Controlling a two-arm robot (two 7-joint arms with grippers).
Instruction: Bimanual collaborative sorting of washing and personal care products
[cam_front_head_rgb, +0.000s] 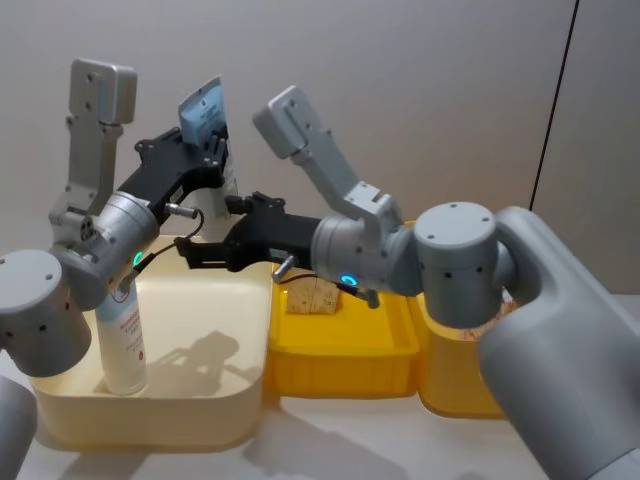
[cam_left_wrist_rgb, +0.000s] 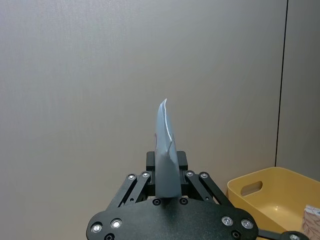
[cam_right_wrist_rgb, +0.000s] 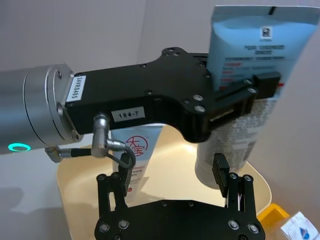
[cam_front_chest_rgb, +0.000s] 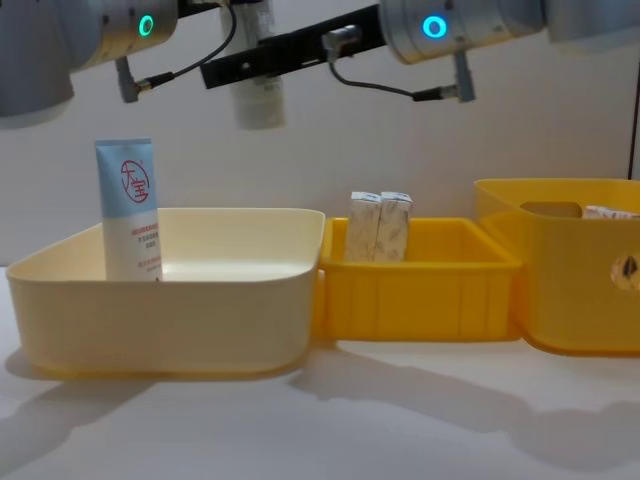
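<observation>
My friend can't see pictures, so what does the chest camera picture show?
A pale tube hangs cap-down over the cream bin, held from the side by the left gripper, with the right gripper open beside it. Another tube with a red circle stands in that bin, and two white boxes stand in the middle yellow bin.

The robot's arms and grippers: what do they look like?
Both arms are grey with round joints; the left arm has a green glowing ring, the right arm a blue one. The left gripper and right gripper are black plates with bolted linkage fingers. The left one carries a thin black cable and a white label, 184-7.
</observation>
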